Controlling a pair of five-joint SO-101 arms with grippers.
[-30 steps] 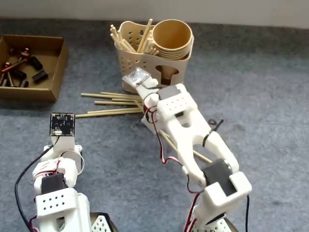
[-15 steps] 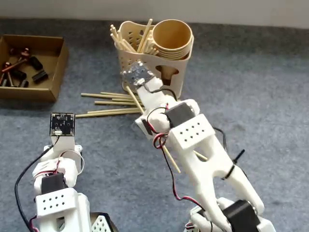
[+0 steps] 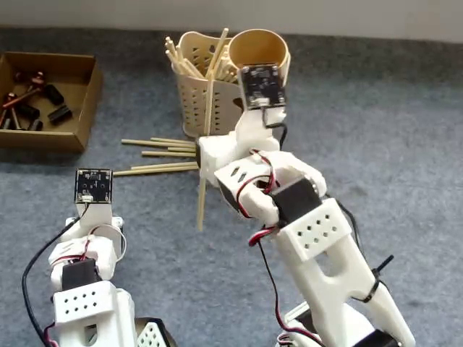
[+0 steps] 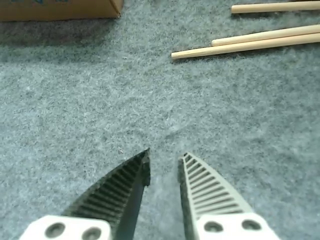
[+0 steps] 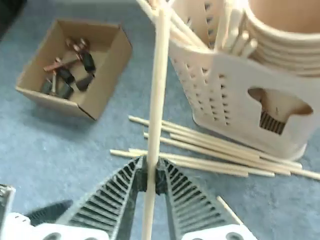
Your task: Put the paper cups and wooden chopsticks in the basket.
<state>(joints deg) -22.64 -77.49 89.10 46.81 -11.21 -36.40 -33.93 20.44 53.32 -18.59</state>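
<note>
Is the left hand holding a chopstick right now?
No, the left hand hovers empty over the carpet, and the loose chopsticks lie apart from it.

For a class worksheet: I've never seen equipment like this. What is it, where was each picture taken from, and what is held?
Two small robot arms stand side by side on grey carpet. One picture looks down from above. The other two come from a camera on each arm's wrist, looking along its claw. The right claw is shut on one wooden chopstick, held by the white basket, which already holds paper cups and chopsticks. The left claw is open and empty. Loose chopsticks lie by the basket. A cardboard box of small parts sits nearby.
</note>
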